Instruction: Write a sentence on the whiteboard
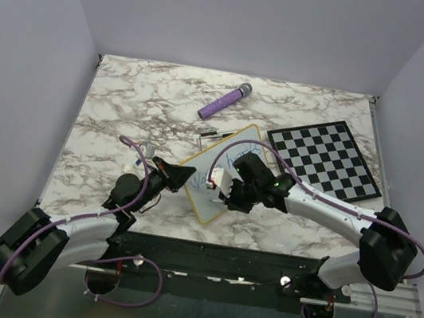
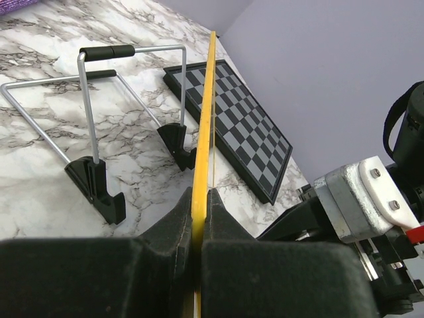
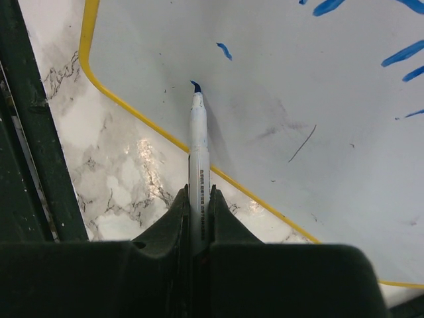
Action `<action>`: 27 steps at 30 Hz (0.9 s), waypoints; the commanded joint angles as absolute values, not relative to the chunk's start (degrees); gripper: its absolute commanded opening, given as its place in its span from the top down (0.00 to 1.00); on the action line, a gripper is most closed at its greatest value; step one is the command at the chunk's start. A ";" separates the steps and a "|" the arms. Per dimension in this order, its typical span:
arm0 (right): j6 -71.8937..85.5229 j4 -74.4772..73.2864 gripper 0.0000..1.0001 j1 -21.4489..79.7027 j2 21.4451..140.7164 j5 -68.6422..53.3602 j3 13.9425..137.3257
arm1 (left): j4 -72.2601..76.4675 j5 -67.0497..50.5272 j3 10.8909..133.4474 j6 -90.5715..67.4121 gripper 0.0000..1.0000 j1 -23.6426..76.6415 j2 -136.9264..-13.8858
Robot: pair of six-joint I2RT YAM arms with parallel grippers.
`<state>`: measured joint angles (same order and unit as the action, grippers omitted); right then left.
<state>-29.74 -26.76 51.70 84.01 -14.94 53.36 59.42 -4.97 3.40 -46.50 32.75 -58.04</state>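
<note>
My left pincer (image 2: 199, 196) is clamped narrow on the yellow frame of the whiteboard (image 1: 197, 179). The board sits near the middle of the marble table (image 1: 122, 113), just left of the chessboard (image 1: 327, 157). My right pincer (image 3: 199, 196) is closed around a blue marker (image 3: 198, 152). Its nib is at the white surface close to the near frame edge, though I cannot tell if it quite touches. Blue strokes of the sentence (image 3: 403, 53) lie farther up the board.
</note>
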 commanded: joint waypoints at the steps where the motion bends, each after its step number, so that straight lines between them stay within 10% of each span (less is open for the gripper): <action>1: -28.13 -25.84 0.99 50.72 82.54 -12.56 54.84 | 59.77 -3.52 2.55 -44.91 1.00 32.87 -57.13; 27: -24.61 -22.67 1.00 50.45 83.76 -15.73 55.99 | 62.14 -3.60 2.55 -46.14 1.00 32.78 -59.15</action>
